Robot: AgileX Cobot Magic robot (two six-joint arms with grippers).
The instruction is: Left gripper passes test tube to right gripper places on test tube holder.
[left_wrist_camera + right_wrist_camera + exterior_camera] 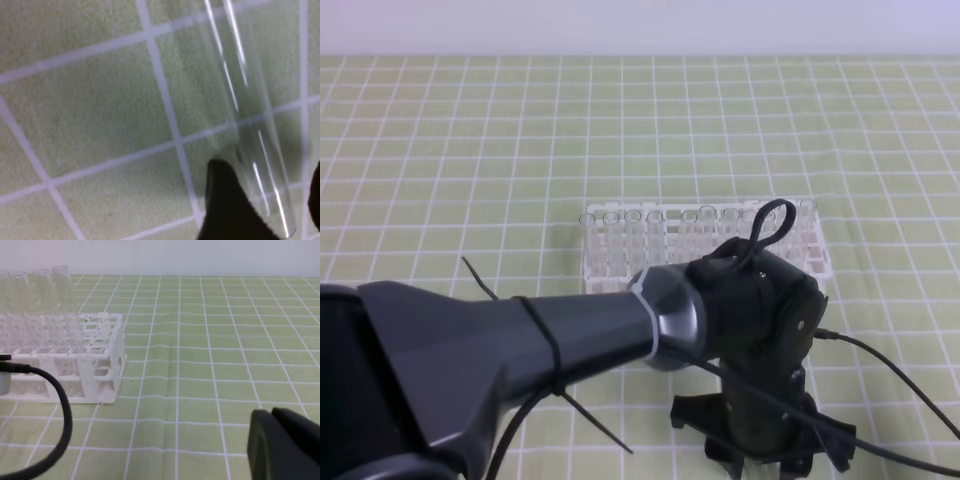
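A clear test tube point(250, 125) lies flat on the green checked cloth in the left wrist view. My left gripper point(267, 200) is open and straddles the tube's lower end, with one dark finger point(225, 210) on its left and the other at the frame's right edge. From above, the left gripper point(765, 455) points down at the cloth in front of the white test tube holder point(705, 250), which holds several clear tubes. The tube itself is hidden there. My right gripper point(274, 416) shows only as dark finger pieces pressed together, low at the right, well away from the holder point(102, 365).
The left arm's thick grey link point(520, 340) crosses the lower left of the high view. A black cable point(890, 365) trails from the wrist to the right. The same cable point(55, 405) loops in front of the holder in the right wrist view.
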